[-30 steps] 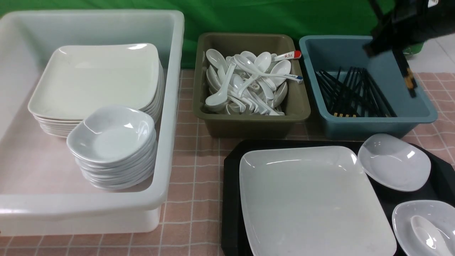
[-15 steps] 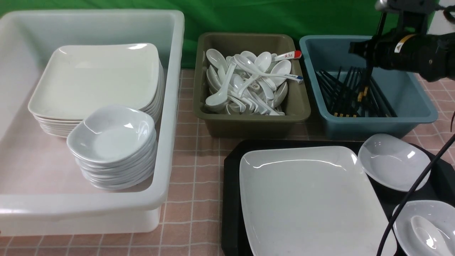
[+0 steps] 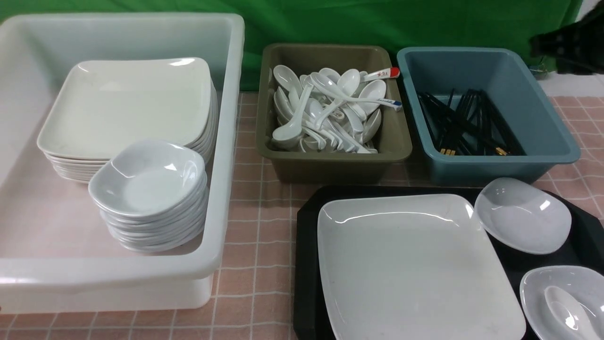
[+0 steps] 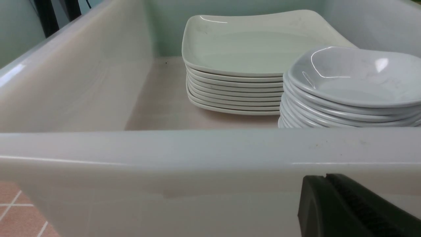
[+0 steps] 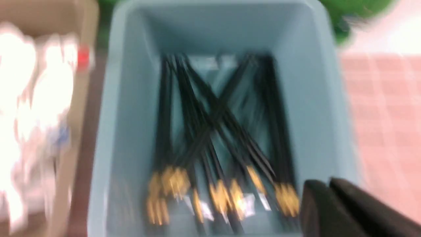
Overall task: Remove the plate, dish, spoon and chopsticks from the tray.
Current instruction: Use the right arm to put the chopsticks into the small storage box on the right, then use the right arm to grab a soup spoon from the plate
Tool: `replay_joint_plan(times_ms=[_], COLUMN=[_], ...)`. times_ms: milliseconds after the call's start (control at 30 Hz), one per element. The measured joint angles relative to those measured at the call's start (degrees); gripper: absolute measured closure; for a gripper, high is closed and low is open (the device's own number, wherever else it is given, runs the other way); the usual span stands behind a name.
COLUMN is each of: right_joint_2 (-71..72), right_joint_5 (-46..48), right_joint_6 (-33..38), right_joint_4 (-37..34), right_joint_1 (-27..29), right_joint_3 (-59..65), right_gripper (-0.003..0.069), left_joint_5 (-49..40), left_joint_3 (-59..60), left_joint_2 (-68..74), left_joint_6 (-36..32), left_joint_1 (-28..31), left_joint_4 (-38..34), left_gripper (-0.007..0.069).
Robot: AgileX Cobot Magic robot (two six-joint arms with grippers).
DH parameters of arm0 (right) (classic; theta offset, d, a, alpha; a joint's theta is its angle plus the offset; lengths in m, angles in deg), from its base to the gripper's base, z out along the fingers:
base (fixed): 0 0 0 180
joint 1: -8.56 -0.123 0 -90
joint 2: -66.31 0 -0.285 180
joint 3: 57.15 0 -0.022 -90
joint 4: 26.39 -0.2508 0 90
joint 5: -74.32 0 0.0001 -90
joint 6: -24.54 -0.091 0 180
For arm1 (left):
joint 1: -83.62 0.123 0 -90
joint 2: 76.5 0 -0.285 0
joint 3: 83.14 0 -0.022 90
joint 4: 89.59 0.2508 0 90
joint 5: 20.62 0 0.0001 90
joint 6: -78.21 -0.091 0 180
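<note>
Pink checked table (image 3: 255, 264): plate (image 3: 415, 264), dish (image 3: 521, 215) and spoon (image 3: 566, 311) on tray (image 3: 306, 264) at 5 o'clock.
Chopsticks (image 3: 467, 125) in blue tub (image 3: 542, 118) at 1 o'clock; left end effector (image 4: 325, 179) and right end effector (image 5: 329, 182) both closed; red-tipped spoon handle (image 3: 383, 73) print illegible.

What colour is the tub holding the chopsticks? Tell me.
Teal blue. The tub shows best in the front view, with the black chopsticks inside.

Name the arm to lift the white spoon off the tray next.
Right, likely. The plain white soup spoon lies in a small white dish at the black plastic tray's right end, on the right arm's side; the left fingers sit outside the white tub.
</note>
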Motion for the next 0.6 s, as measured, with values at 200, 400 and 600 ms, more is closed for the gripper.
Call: replay_joint_plan(times_ms=[200, 400, 600], right_joint_2=[15.78, 18.86, 13.74], right_joint_5=[24.46, 25.0, 20.33], right_joint_6=[1.7, 1.76, 4.01], right_joint_4=[-0.14, -0.48, -0.71], right_joint_1=[-0.06, -0.06, -0.06], right_joint_3=[10.55, 27.22, 36.66], right_gripper=[0.0629, 0.0559, 0.0228], left_joint_5=[0.0, 0.0, 0.0], left_joint_3=[0.0, 0.0, 0.0], left_joint_2=[0.0, 0.0, 0.0], left_joint_6=[0.17, 0.17, 0.17], left_joint_1=[0.0, 0.0, 0.0], left_joint_4=[0.0, 0.0, 0.0], left_gripper=[0.0602, 0.0602, 0.0602])
